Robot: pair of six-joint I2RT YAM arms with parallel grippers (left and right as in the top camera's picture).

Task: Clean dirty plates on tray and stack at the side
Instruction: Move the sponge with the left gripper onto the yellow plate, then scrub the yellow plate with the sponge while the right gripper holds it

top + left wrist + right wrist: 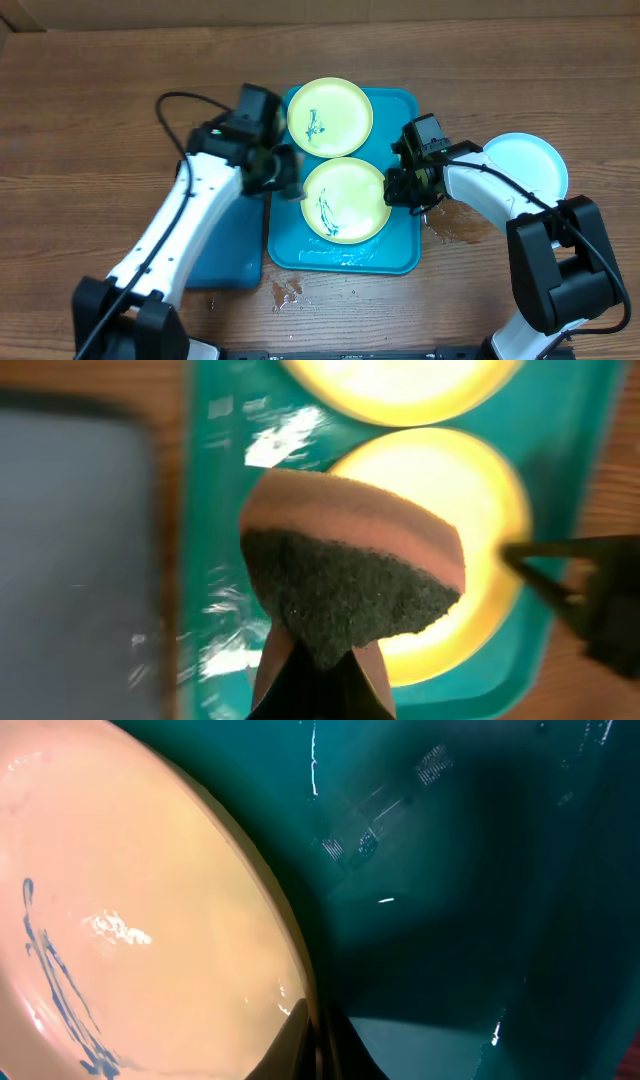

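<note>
Water lay in a puddle (285, 292) on the table (100, 100) just off the near edge of the tray (397, 125). On the tray, the near plate (343, 200) bore a dark smear. The right gripper (405, 190) pinched its right rim, fingers together on the edge. The left gripper (283, 172), clamped on a sponge (350, 580) (pink foam backed with a dark scouring layer), hung over the plate's left side.

The step in hand looked to be scrubbing this plate. The next move called for pressing the sponge onto the smear and wiping while the right arm steadied the rim.

Right of the tray, a blue plate (525, 165) lay on bare table, apparently clean. Farther back on the tray, the far plate (330, 117) sat smeared and untouched.

The left arm hid much of a small tray (225, 255). The sponge was not touching the plate.
</note>
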